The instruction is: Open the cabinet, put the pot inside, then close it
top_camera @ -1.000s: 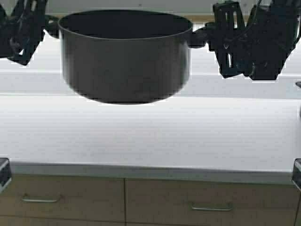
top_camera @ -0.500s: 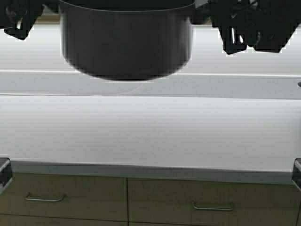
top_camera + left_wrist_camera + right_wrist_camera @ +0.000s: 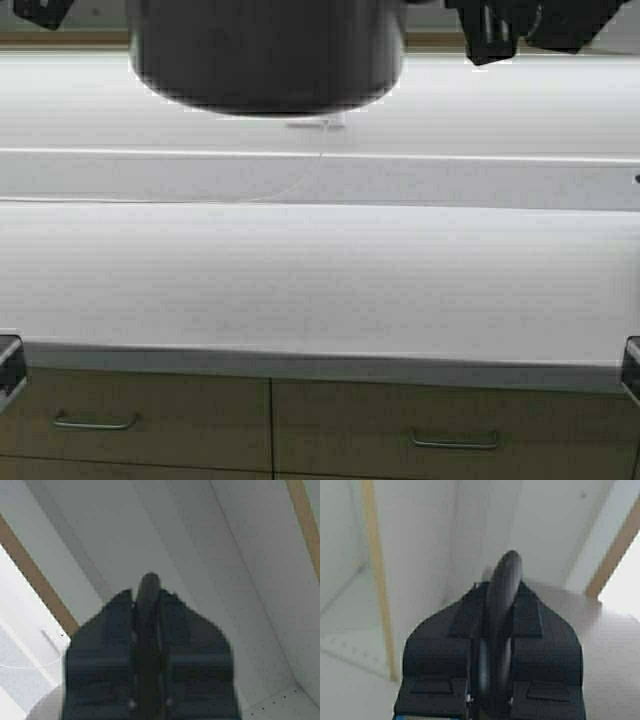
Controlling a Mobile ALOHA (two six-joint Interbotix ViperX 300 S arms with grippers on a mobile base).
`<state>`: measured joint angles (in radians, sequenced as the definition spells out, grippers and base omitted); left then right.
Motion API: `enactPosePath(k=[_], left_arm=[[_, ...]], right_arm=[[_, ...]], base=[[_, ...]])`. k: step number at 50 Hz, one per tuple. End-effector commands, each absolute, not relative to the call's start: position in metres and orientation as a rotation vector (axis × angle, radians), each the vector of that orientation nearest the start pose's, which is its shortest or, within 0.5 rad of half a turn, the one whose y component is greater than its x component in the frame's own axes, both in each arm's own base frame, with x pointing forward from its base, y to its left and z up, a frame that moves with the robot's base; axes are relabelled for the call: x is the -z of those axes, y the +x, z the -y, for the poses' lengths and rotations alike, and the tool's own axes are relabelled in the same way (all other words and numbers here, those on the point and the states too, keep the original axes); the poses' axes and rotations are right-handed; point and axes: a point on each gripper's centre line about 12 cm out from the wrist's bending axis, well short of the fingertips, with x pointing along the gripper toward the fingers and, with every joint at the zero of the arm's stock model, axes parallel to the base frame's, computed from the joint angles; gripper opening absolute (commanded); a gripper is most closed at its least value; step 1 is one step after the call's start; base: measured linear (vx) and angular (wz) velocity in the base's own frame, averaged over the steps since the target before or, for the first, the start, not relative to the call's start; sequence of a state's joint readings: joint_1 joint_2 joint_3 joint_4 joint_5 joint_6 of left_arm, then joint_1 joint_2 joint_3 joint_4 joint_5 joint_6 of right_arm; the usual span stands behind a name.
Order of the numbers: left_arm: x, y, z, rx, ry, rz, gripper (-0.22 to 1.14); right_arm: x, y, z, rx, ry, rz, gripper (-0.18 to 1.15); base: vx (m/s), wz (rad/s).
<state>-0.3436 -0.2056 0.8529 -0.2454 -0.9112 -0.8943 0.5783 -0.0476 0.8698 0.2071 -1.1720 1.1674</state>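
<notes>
A: How much of the pot (image 3: pixel 265 55) can you make out?
B: Only its lower body; the rim and both side handles are cut off by the top of the high view. It hangs in the air above the counter's (image 3: pixel 320 280) far edge, left of middle.
A: And the cabinet?
B: Grey inner walls (image 3: pixel 165 535) and tan edge strips show in the wrist views; the doors are not visible.
A: The claws?
B: Two. The left claw (image 3: pixel 148 597) is clenched on one black loop handle (image 3: pixel 148 587), the right claw (image 3: pixel 501 595) on the other handle (image 3: pixel 502 575). From above, each is just a dark scrap at a top corner.
A: Anything below?
B: Two drawer fronts (image 3: pixel 135 420), each with one horizontal handle (image 3: pixel 452 440).
</notes>
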Motion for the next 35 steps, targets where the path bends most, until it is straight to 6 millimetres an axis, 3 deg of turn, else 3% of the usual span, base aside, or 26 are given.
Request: enactPosePath(k=[1, 35], left_arm=[[-0.319, 0.324, 0.145, 0.443, -1.12, 0.138, 0.02], [-0.372, 0.333, 0.152, 0.477, -1.133, 0.174, 0.02]], right_arm=[[-0.308, 0.301, -0.209, -0.719, 1.394, 0.096, 0.07], [-0.383, 0.311, -0.213, -0.717, 1.372, 0.093, 0.07]], base=[[0.03, -0.02], [0.08, 0.01]])
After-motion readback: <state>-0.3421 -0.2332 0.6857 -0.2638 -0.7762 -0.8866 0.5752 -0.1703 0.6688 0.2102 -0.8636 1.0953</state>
